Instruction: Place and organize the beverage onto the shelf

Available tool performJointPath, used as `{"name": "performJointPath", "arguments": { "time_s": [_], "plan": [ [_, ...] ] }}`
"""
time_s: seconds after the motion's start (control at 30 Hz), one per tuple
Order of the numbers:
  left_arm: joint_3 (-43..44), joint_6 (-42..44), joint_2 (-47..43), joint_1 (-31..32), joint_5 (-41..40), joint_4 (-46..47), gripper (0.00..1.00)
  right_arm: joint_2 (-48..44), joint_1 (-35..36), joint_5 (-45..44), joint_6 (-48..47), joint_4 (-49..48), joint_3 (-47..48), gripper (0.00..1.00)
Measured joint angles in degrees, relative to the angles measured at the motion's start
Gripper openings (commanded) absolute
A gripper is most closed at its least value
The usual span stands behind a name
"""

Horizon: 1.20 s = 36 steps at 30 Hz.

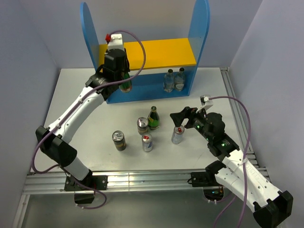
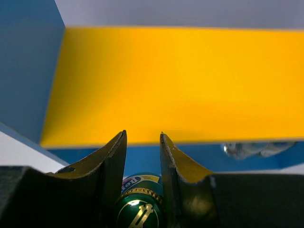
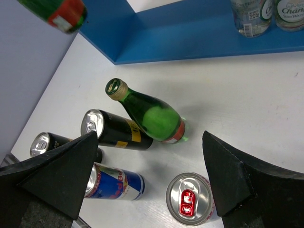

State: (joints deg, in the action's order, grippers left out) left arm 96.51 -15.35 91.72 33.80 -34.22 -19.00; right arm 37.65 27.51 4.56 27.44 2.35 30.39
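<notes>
Left fingers (image 1: 124, 76): clenched on the green bottle (image 2: 140, 209), gripping its neck.
Bottle axis: near vertical, cap up, base down.
Bottle spot: left end of the shelf (image 1: 199, 28), below the yellow upper board (image 1: 161, 52).
Right fingers (image 1: 183, 117): spread wide over a silver can (image 3: 190, 199) on the bench (image 1: 71, 90).

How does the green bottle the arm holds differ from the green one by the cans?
The held green bottle is clamped at its neck by the left end effector near the shelf; the standing green bottle is untouched. The held one appears lifted; the other rests on the table beside cans. Both are green with red lower labels.
</notes>
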Motion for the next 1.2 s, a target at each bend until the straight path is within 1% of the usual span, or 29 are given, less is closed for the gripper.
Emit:
{"name": "performJointPath", "arguments": {
  "time_s": [0.13,0.23,0.37,0.53,0.67,0.83,1.07,1.2],
  "plan": [
    [10.64,1.73,2.45,-0.92,0.31,-5.11,0.00,-0.02,0.00,0.04,0.13,-0.85,-0.02,0.97],
    [16.65,2.75,3.69,-1.66,0.61,-6.73,0.00,-0.02,0.00,0.17,0.20,-1.57,-0.09,0.97],
    [20.31,4.07,3.85,-3.06,1.49,-7.13,0.00,-0.07,0.00,0.46,0.22,-1.90,-0.24,0.97],
    [26.56,5.57,7.96,-6.36,1.66,-8.17,0.00,-0.50,0.00,0.46,0.22,-1.88,-0.92,0.97],
    [25.94,5.77,10.19,-8.68,2.01,-7.30,0.00,-1.22,0.00,0.46,0.22,-1.90,-0.92,0.97],
    [24.50,6.69,11.80,-11.02,2.49,-2.58,0.00,-1.70,0.00,0.44,0.24,-1.92,-0.94,0.97],
    [30.34,8.48,17.81,-12.00,2.27,0.90,0.00,-1.66,0.00,0.42,0.59,-2.19,-2.03,0.97],
    [30.86,9.35,19.37,-12.02,1.86,4.09,0.00,-1.62,0.00,0.39,0.66,-2.32,-2.27,0.97]
  ]
}}
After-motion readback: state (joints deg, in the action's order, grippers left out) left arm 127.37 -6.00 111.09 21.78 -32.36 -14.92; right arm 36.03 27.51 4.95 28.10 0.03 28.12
